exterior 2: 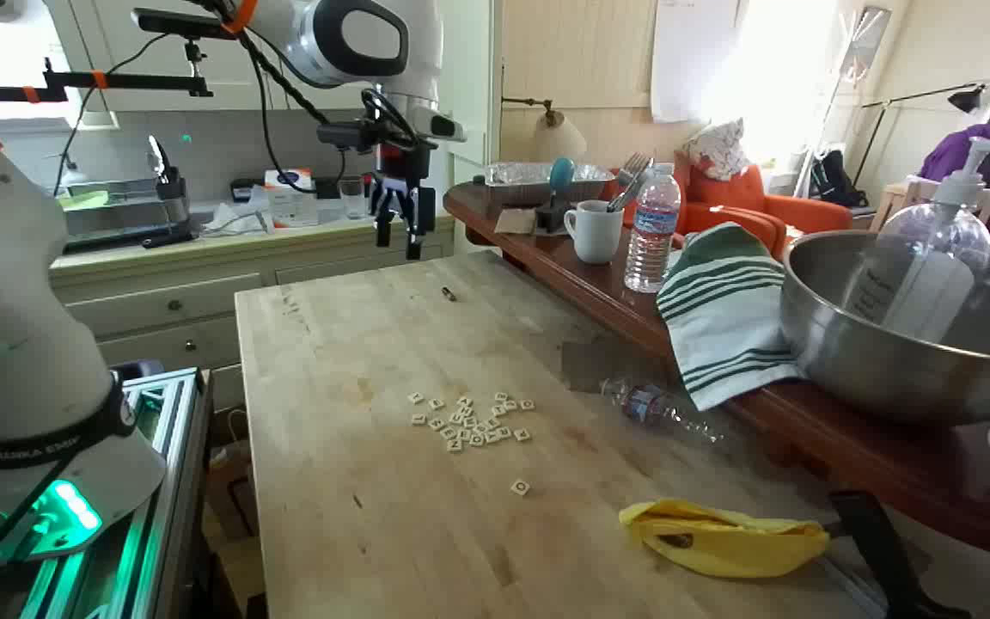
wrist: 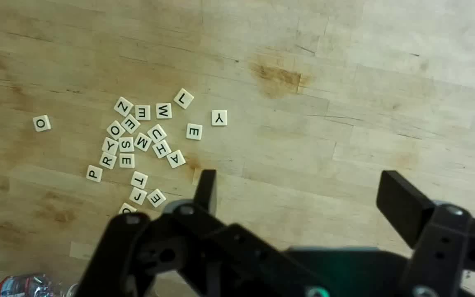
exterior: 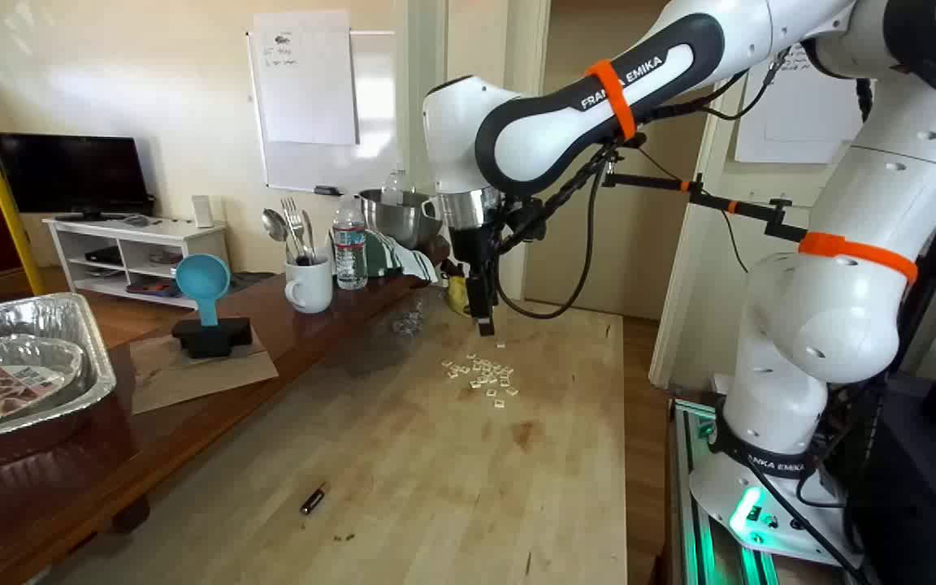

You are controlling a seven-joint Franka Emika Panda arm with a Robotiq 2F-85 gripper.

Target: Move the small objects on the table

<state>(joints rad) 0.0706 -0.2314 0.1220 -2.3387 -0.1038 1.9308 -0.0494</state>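
With jaws spread wide, hovers above the wooden surface (wrist: pixel 365 115). Has cream letter tiles (wrist: pixel 126 144) loosely clustered on it, mostly left of the gap in the wrist view; farther out, a clear bottle (wrist: pixel 25 284) lying on its side.

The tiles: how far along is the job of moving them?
Done: nothing clearly; the tiles lie loosely clustered on the table, one O tile apart.
In hand: nothing; the open pincer hangs above the table.
Left: apparently the whole move; where the tiles should go is not shown.

Free table (wrist: pixel 303 152) beside letter tiles (wrist: pixel 142 142)
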